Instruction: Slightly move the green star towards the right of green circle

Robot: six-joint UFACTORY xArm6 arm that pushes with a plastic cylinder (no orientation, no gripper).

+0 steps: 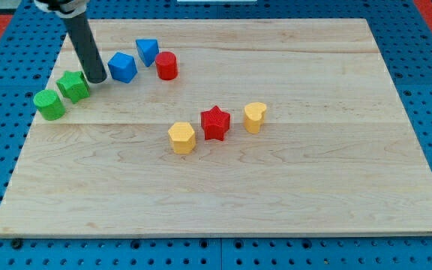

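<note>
Green star [73, 85] sits near the board's [313, 195] upper left, touching the green circle [49, 104] at its 8 o'clock. We carry no pincer; our tip [97, 78] rests just at the star's 2 o'clock, a blue cube [123, 67] beyond.

lab bench: wooden board [276, 187] on blue pegboard [426, 90].

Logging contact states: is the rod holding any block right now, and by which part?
Nothing is held. My tip stands on the board between the green star and the blue block.
</note>
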